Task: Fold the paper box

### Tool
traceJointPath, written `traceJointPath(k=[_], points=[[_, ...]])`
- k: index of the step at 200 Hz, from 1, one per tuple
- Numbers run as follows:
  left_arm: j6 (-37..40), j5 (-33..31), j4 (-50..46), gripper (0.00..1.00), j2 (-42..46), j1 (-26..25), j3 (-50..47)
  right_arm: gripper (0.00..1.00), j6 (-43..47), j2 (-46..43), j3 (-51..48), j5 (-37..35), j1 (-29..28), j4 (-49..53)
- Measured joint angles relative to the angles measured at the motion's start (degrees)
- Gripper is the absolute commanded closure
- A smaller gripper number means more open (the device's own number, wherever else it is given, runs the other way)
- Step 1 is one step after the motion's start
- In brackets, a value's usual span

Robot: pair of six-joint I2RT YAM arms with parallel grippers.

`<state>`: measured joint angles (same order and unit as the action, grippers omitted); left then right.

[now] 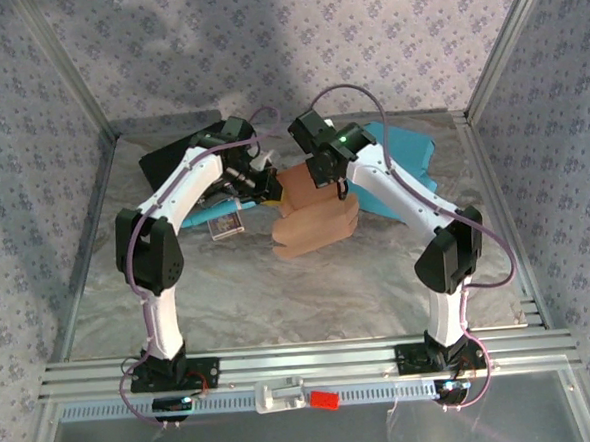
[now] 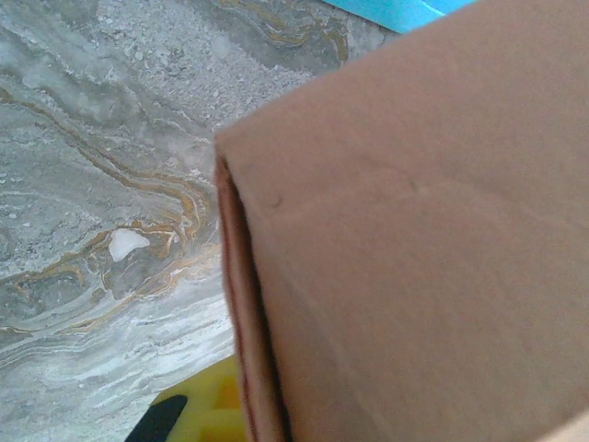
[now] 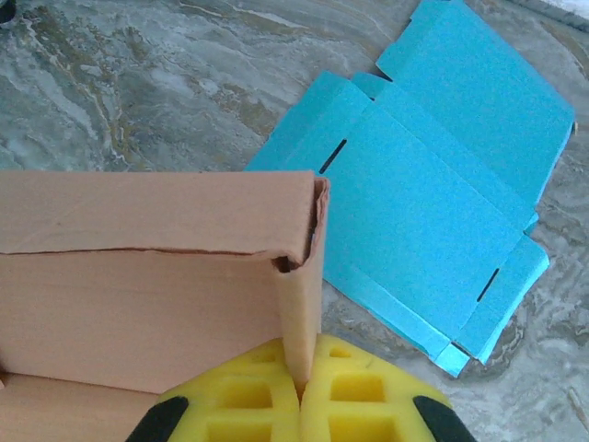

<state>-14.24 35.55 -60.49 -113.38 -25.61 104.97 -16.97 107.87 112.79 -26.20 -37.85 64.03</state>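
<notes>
We see the brown box (image 1: 315, 225) in the middle of the table (image 1: 279, 292), a bit toward the far side. It is only partly folded. Some walls stand up and the top is open. Both arms reach in and meet at the box, one from each side.

The right gripper (image 3: 300, 391) is closed tight on the box. Its two yellow pads (image 3: 248, 396) press together with a thin brown wall pinched between them. That wall stands up straight and meets a long side wall at a corner. The top edge of the long wall is bent over.

The left gripper (image 1: 265, 190) is at the left side of the box. Its jaws are closed too. From its own camera we see a big brown wall very close up, and one yellow pad (image 2: 207, 419) sits right against the edge of that wall, down low. The other pad is hidden behind the wall. So the left gripper seems to be holding the box as well.

A flat blue sheet (image 1: 406, 159) lies on the table just past the box, to the right. It is cut like a box that is not folded, with flaps and slots. A black thing (image 1: 176, 153) lies at the far left. A small pale thing (image 1: 225, 226) lies near the left arm. We cannot tell what it is.
</notes>
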Motion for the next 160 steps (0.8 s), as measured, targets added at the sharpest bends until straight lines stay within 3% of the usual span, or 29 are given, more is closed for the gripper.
traceJointPath(k=[21,91,118,133,160], points=[[-0.2,0.0,0.1,1.0,-0.3,-0.3,0.0,0.9,0.0,0.3,0.9,1.9,1.0,0.7],[-0.2,0.0,0.2,1.0,-0.3,-0.5,0.4,0.81,0.4,2.4,4.3,3.8,2.6,2.3],[-0.2,0.0,0.2,1.0,-0.3,-0.8,0.4,0.88,0.5,3.6,5.5,2.7,2.9,3.1],[-0.2,0.2,0.3,1.0,-0.3,-1.0,0.4,1.0,0.4,4.5,6.4,1.8,3.0,4.1],[-0.6,0.2,0.6,1.0,-0.3,-1.5,0.7,1.0,-0.1,6.2,8.1,-2.8,1.9,5.7]])
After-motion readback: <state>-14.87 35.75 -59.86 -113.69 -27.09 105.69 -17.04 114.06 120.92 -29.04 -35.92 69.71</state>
